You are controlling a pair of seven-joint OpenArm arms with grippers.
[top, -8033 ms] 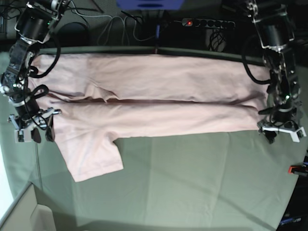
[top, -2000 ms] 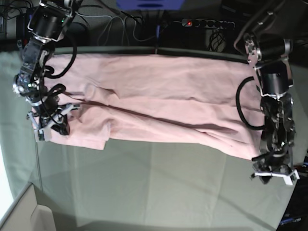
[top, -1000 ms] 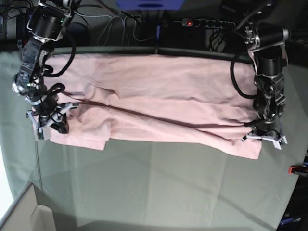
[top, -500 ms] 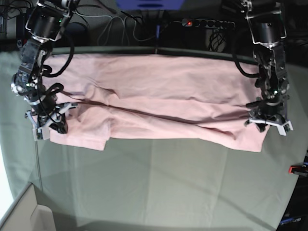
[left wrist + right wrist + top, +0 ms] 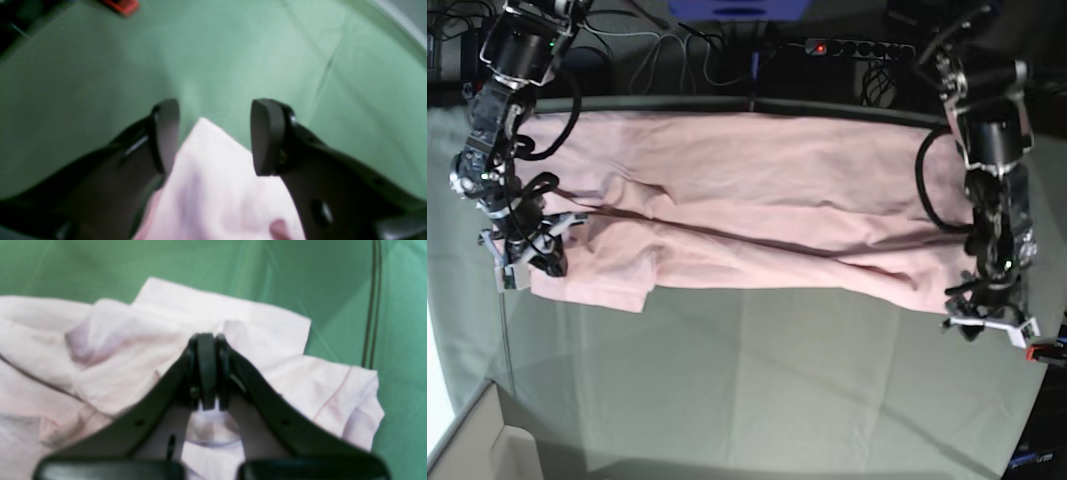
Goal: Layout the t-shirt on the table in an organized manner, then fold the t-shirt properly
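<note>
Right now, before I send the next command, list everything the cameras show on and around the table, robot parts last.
t-shirt: one, pale pink, spread in a long creased band across the far half of the table.
table: one, grey-green cloth cover, bare in front of the shirt.
red clamp: one, at the table's edge on the base view's right.
power strip: one, black with a red lit switch, behind the table among black cables.
cardboard box: one, pale, near corner on the base view's left.
left gripper: open, a shirt corner lying between its fingers.
right gripper: shut on the t-shirt, at the end on the base view's left.
</note>
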